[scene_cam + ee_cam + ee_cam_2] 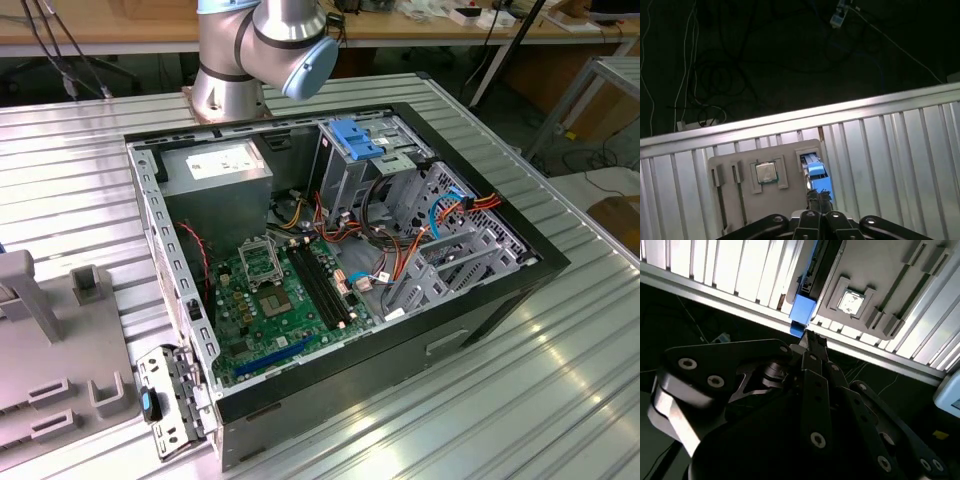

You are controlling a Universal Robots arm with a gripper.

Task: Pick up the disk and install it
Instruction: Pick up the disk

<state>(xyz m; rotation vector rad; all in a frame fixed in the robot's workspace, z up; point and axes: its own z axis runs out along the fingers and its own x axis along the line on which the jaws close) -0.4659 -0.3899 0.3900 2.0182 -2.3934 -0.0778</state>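
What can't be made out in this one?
- Label of the disk: it stands edge-on in the holder in both wrist views.
- Whether the gripper touches the disk: in the second wrist view its own linkage covers the spot.
- Most of the arm: cut off by the exterior view's top edge.
- Part of the holder: cut off by the exterior view's left edge.

1. You have the open black metal computer case [470, 335] lying on the ribbed aluminium desk [560, 400], with the grey robot arm base [225, 85] just behind it.
2. Inside the case, you'll find the grey power-supply box [215, 170] in the far corner toward the exterior view's left. The metal drive cage with blue plastic top [360, 150] stands to its right, and the green motherboard [270, 300] lies in front of it.
3. The grey plastic fixture plate [50, 340] [775, 205] lies on the desk at the exterior view's left, apart from the case.
4. In both wrist views, the blue-railed grey-metal disk [816, 170] [802, 310] stands in a slot of that plate, just beside the pocket holding the square metal-capped processor chip [766, 172] [850, 301].
5. Your tool [819, 196] [812, 340] hangs directly over the disk.
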